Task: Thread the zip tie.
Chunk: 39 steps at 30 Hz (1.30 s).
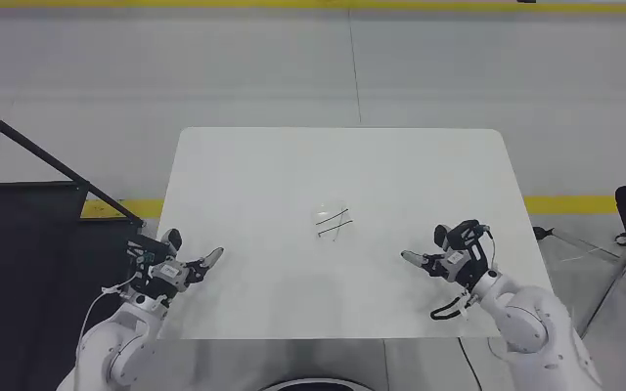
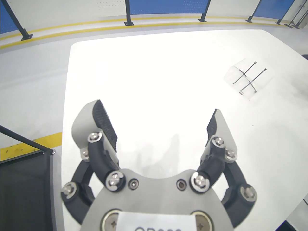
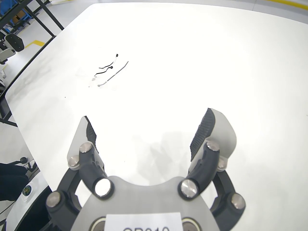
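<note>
You have nothing threaded yet: the zip ties (image 1: 334,224) lie loose and crossed near the middle of the table (image 1: 293,166), while the left gripper (image 1: 196,249) and right gripper (image 1: 425,246) hover wide open and empty over the table's near edge.

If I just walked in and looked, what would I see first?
First, a few thin black zip ties lying crossed near the middle of the big white table. Next, the left gripper and the right gripper, both open and empty, over the table's near edge, one on each side of the ties.
</note>
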Motion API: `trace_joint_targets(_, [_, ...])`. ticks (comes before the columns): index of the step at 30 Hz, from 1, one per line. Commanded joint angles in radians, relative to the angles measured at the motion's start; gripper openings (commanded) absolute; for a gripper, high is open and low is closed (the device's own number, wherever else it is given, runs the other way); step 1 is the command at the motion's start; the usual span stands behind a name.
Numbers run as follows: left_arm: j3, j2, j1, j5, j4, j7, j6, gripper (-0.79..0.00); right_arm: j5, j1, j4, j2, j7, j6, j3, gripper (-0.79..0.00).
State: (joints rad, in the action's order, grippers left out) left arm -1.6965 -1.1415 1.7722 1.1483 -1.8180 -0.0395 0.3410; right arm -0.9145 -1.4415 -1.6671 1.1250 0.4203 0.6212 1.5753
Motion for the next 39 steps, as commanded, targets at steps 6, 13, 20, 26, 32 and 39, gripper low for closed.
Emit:
trace_joint_targets(6, [0.000,0.000,0.000,-0.001,0.001,-0.001,-0.002,0.000,0.000,0.000,0.000,0.000,0.000,0.000,0.000,0.000])
trace_joint_targets(13, [0.003,0.000,-0.002,-0.003,0.000,0.003,0.000,0.000,0.001,0.003,0.004,0.000,0.003,0.010,-0.012,0.000])
trace_joint_targets(20, [-0.010,-0.001,-0.016,-0.091,0.017,0.023,0.036,0.000,0.215,0.143,0.118,-0.001,0.144,0.112,-0.088,0.000])
trace_joint_targets(26, [-0.028,0.002,-0.033,-0.198,0.037,0.068,0.114,0.000,0.499,0.346,0.293,-0.004,0.408,0.146,-0.178,0.000])
trace_joint_targets(32, [-0.043,0.004,-0.051,-0.297,0.049,0.122,0.127,0.000,0.822,0.509,0.469,-0.001,0.624,0.155,-0.279,0.000])
trace_joint_targets(39, [-0.045,0.004,-0.051,-0.301,0.048,0.127,0.130,0.000,0.879,0.547,0.511,-0.005,0.649,0.129,-0.313,0.000])
